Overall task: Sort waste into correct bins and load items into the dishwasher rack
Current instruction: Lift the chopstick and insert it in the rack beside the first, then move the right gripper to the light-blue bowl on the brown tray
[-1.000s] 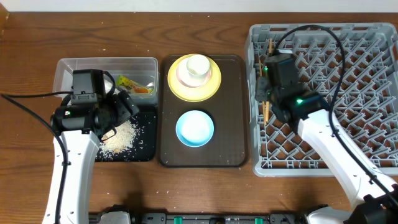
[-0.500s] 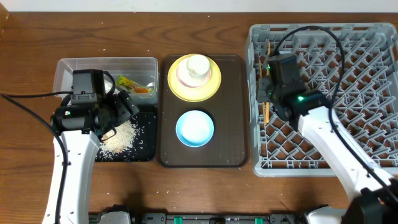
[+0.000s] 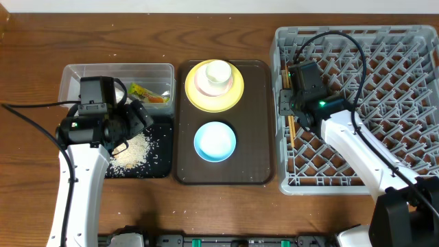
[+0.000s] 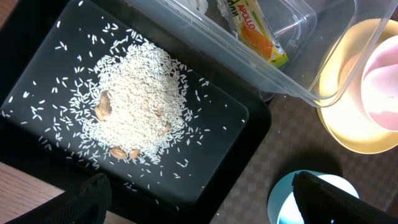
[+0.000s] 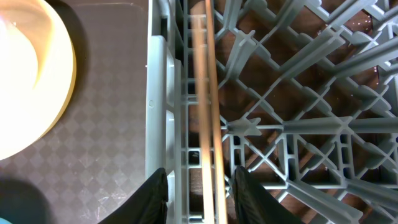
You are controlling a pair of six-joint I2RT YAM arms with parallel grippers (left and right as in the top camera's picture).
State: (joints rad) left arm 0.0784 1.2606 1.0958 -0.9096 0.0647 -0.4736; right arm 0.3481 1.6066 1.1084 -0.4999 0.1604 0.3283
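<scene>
- Chopsticks [image 5: 207, 93] lie side by side inside the rack [image 3: 384, 62], flat along its left edge, just inside the wall.
- The rack stands at the right edge of the desk [image 3: 206, 34] and reaches its far right corner.
- The right gripper [image 5: 202, 193] hangs over the middle of the chopsticks. Its fingers [image 5: 157, 196] stand one on each side of the pair, with a small gap on both sides. The grasp is released and nothing is held.
- The left gripper [image 4: 208, 202] hovers over the black tray [image 4: 37, 74]. Its fingers are spread wide and nothing is between them.
- The black tray sits toward the left edge of the desk. A heap of rice [image 4: 137, 93] lies in its middle, with a few brownish bits in it and loose grains scattered around.
- The tub [image 3: 75, 72] stands just behind the black tray, their long sides touching or nearly so. The wrapper [image 4: 258, 34] lies in the right end of the tub.
- The brown tray [image 3: 254, 123] lies between the tub and the rack, in the middle of the desk.
- The plate [image 3: 195, 96] sits at the far end of the brown tray. The pink bowl [image 3: 202, 79] stands on the plate, and the cup [image 3: 218, 72] stands in the bowl.
- The blue bowl [image 3: 215, 140] stands upright on the near half of the brown tray, apart from the plate.
</scene>
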